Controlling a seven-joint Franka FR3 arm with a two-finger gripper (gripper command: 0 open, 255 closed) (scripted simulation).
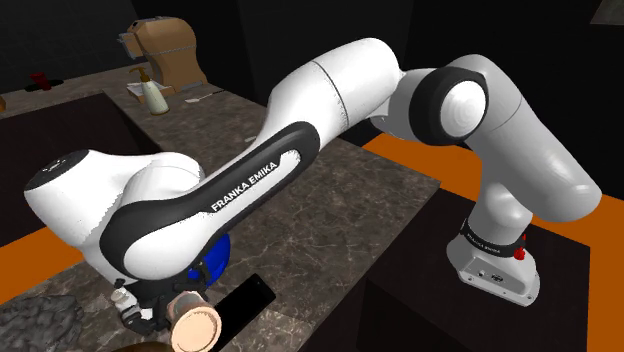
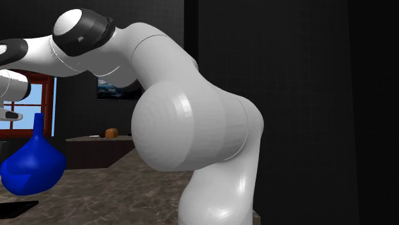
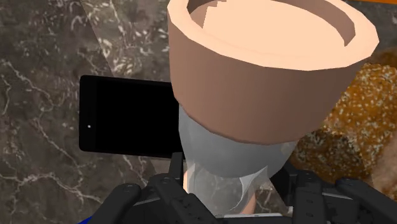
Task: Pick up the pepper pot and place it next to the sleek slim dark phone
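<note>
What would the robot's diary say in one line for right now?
gripper: shut on pepper pot | phone: flat on counter, just past pot | placed: not yet

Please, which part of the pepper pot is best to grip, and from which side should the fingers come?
Grip the narrow grey body of the pepper pot, coming from the end opposite its wide tan cap. The cap looks too broad to clasp; the end effector clasps that slim part now.
</note>
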